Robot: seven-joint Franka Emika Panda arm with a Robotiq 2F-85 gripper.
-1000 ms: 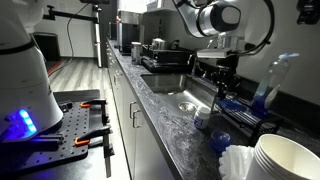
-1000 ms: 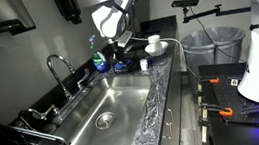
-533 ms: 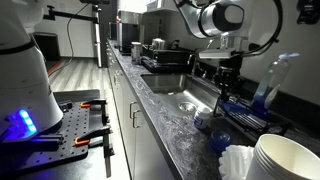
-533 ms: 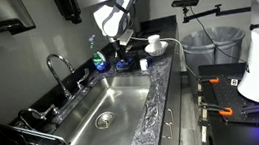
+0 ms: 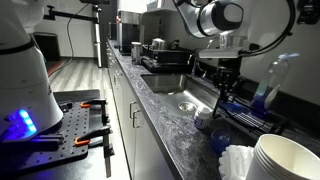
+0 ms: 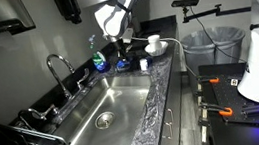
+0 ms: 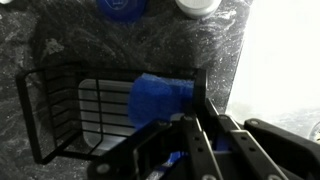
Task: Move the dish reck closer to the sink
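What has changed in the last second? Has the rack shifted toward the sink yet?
The arm and the rack have shifted and turned a little. The gripper stays down at the dish rack, which has swung a little on the counter past the end of the sink. No new grasp or release can be made out.

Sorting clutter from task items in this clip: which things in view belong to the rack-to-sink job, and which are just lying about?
Job: low black wire dish rack with blue piece; stainless-steel sink basin; Robotiq gripper.
Lying about: stack of white bowls; shiny metal pots; white cup.
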